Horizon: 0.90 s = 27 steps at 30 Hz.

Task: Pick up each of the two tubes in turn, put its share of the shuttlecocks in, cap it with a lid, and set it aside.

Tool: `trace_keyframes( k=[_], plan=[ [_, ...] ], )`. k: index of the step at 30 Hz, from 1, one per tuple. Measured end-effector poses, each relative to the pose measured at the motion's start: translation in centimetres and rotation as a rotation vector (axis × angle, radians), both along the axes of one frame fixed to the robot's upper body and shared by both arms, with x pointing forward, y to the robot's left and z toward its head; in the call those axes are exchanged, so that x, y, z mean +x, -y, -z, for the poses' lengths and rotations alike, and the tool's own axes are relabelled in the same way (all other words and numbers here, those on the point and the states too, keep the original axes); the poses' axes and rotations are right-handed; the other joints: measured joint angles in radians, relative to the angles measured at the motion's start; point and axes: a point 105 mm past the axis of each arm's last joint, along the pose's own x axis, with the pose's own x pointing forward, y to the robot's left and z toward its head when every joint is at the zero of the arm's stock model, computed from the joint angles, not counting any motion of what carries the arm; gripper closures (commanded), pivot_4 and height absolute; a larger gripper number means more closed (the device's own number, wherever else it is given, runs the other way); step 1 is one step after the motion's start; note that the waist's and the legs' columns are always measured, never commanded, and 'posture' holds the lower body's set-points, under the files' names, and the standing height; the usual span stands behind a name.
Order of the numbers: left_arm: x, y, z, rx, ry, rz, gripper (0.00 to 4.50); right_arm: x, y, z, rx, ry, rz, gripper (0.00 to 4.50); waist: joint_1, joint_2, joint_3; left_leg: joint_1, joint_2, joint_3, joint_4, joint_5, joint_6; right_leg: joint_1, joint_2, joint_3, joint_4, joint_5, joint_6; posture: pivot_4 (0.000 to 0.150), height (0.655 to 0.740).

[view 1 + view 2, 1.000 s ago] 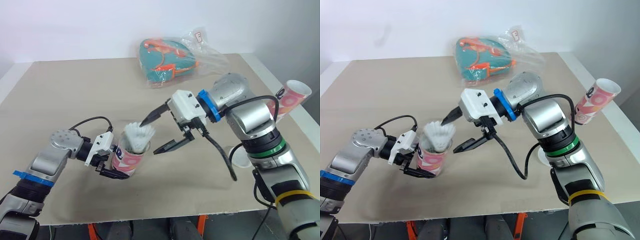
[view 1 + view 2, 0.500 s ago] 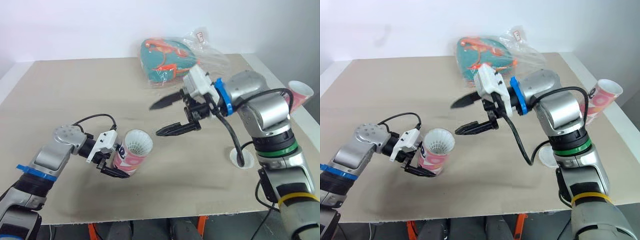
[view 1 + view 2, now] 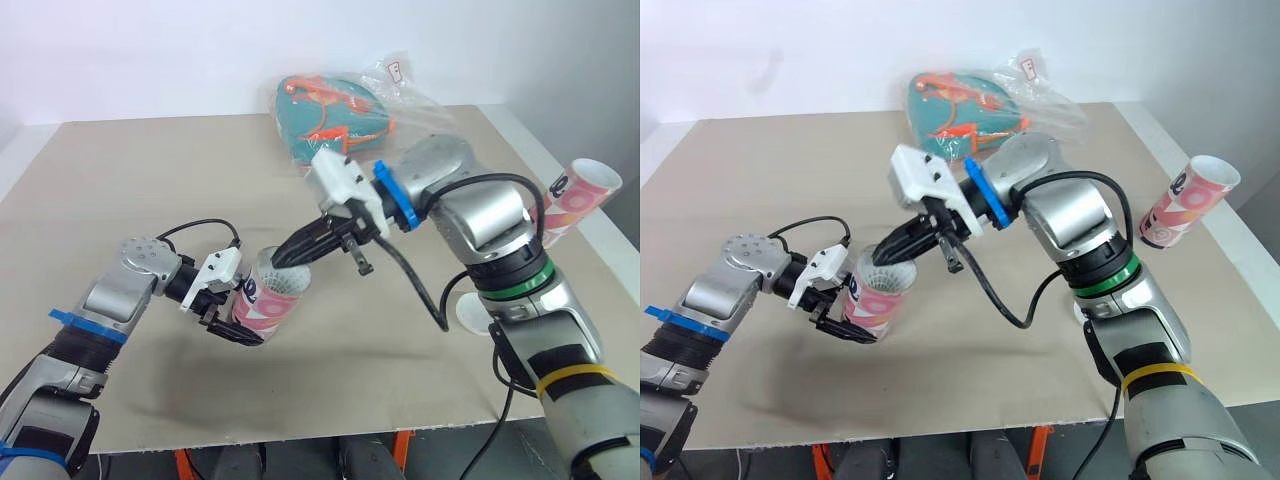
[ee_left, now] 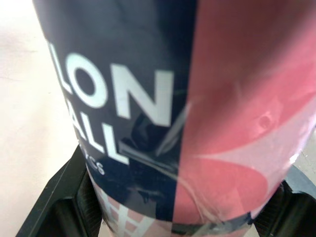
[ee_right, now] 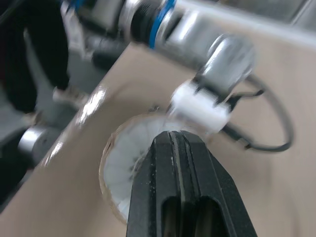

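My left gripper (image 3: pixel 236 318) is shut on a pink and navy tube (image 3: pixel 264 304), which it holds tilted just above the table. Its black fingers (image 4: pixel 63 198) press the tube (image 4: pixel 173 113) from both sides. White shuttlecock feathers (image 5: pixel 123 170) fill the tube's open mouth. My right gripper (image 3: pixel 286 259) is shut, fingers pressed together, with its tips at the rim of that mouth (image 5: pixel 178 140). A second pink tube (image 3: pixel 577 198) stands open at the table's right edge. A white lid (image 3: pixel 470 316) lies flat on the table near my right forearm.
A clear plastic bag holding a teal and orange item (image 3: pixel 338 124) lies at the back of the beige table (image 3: pixel 130 190). A black cable (image 3: pixel 420 285) hangs from my right wrist over the table.
My right gripper has gone from wide open to shut at the tube's mouth. The feathers now sit lower in the tube. The left arm still grips the tube.
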Motion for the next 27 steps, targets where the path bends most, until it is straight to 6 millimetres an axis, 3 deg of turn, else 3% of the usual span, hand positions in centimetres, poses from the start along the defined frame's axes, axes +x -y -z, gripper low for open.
trace_keyframes(
  k=[11,16,23,27],
  plan=[
    [0.1,0.5,0.2,-0.017,-0.024,-0.005,1.06,0.3,-2.8,3.0,-0.183,-0.055,-0.019,4.38,0.0,0.0,0.0,-0.002,0.0,-0.005,0.0,0.0,0.0,0.0,0.0,-0.005,0.001,0.001,-0.004,0.15,0.74],
    [0.2,0.4,0.4,-0.017,-0.038,-0.018,1.06,0.7,-3.2,3.4,-0.228,-0.013,-0.026,4.38,0.0,0.0,0.0,-0.002,0.0,-0.006,0.0,0.0,0.0,0.0,0.0,-0.006,0.001,0.001,-0.004,0.15,0.74],
    [0.4,0.3,0.3,-0.03,-0.035,-0.047,1.06,1.6,-3.4,2.6,-0.209,-0.049,-0.006,4.38,0.0,0.0,0.0,-0.002,0.0,-0.007,0.001,0.001,-0.001,0.0,0.0,-0.007,0.001,0.001,-0.004,0.15,0.74],
    [0.3,0.6,0.1,-0.035,-0.023,-0.039,1.06,1.5,-2.6,-0.2,-0.137,-0.052,-0.018,4.38,0.003,0.0,0.0,-0.002,0.0,-0.007,0.0,0.001,-0.001,0.0,0.0,-0.008,0.001,0.002,-0.007,0.15,0.74]
  ],
)
